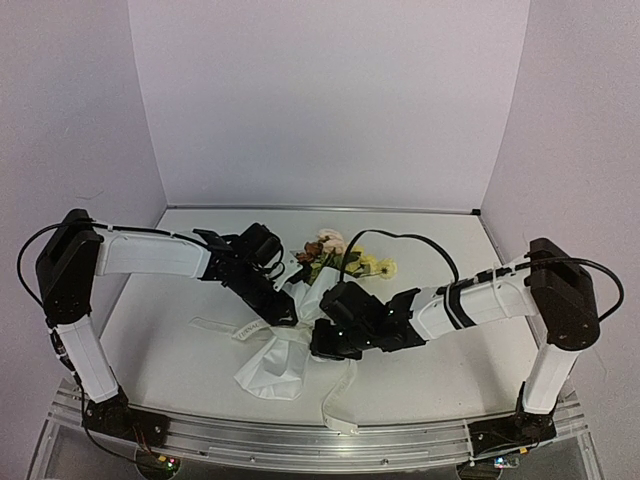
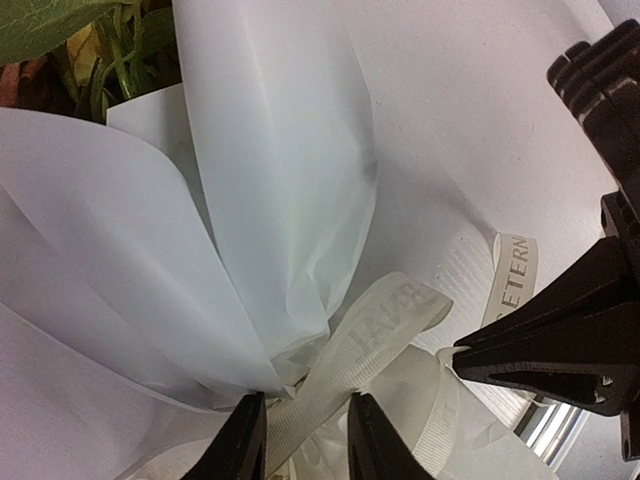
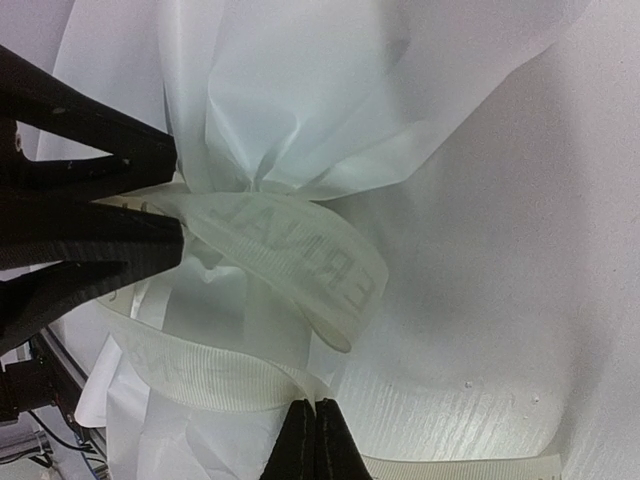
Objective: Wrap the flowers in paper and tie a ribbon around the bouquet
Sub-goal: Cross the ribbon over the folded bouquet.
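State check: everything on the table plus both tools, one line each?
flowers: wrapped, blooms showing at the cone's far end.
paper: gathered into a cone, pinched in at the waist.
ribbon: looped round the waist, one loop slack, tails trailing loose.
left tool: open, ribbon running between its fingers.
right tool: shut, apparently pinching the ribbon.

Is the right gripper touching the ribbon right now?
Touching. The right wrist view shows the ribbon running straight into the closed tips of the right gripper, with no gap.
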Robot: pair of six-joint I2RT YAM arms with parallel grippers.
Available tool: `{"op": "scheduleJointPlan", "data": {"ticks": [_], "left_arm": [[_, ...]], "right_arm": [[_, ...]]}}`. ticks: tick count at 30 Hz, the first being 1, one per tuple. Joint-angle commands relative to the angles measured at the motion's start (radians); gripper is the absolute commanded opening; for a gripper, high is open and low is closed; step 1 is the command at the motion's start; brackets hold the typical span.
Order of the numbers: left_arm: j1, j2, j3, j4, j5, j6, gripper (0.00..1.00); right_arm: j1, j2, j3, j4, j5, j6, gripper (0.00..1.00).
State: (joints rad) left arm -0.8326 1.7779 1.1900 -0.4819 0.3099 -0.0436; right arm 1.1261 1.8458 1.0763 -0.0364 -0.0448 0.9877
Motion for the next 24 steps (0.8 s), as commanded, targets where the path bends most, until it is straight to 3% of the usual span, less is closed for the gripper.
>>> {"op": "scheduleJointPlan", "data": {"ticks": [1, 3, 8, 24], "left_arm": [[-0.007, -0.002, 0.021, 0.015, -0.002, -0.002, 0.19], [-0.007, -0.003, 0.023, 0.018, -0.002, -0.010, 0.11], [-0.007, -0.030, 0.015, 0.041, 0.016, -0.026, 0.00], [-0.006, -0.105, -0.038, 0.139, 0.020, -0.087, 0.00]], "right_arm": [[-0.010, -0.028, 0.008, 0.027, 0.018, 0.008, 0.00], [-0.011, -0.026, 0.017, 0.026, 0.015, 0.012, 0.00], [-0.025, -0.035, 0.011, 0.026, 0.022, 0.030, 0.00], [-0.077, 0.010, 0.095, 0.051, -0.033, 0.072, 0.00]]}}
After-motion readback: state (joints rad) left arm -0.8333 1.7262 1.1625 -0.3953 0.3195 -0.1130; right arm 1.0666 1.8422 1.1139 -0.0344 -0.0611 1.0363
